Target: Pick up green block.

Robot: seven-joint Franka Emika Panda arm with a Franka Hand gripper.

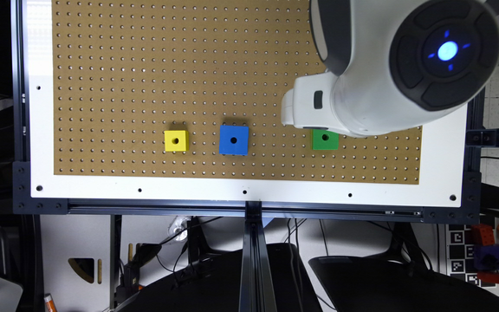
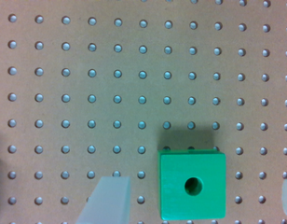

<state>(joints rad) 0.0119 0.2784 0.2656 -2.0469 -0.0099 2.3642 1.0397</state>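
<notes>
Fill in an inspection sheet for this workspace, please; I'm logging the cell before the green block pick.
Surface: brown pegboard set in a white plate, lying flat.
Job's things: green block on the pegboard, hole up, partly under the arm in the exterior view; free of any grasp.
Clutter: blue block and yellow block in a row with the green one, all apart.
End effector: end effector open, fingers either side of the green block, above it.
Cables: dark cables hang below the table frame.
Surroundings: coloured bricks at the exterior view's lower right.
</notes>
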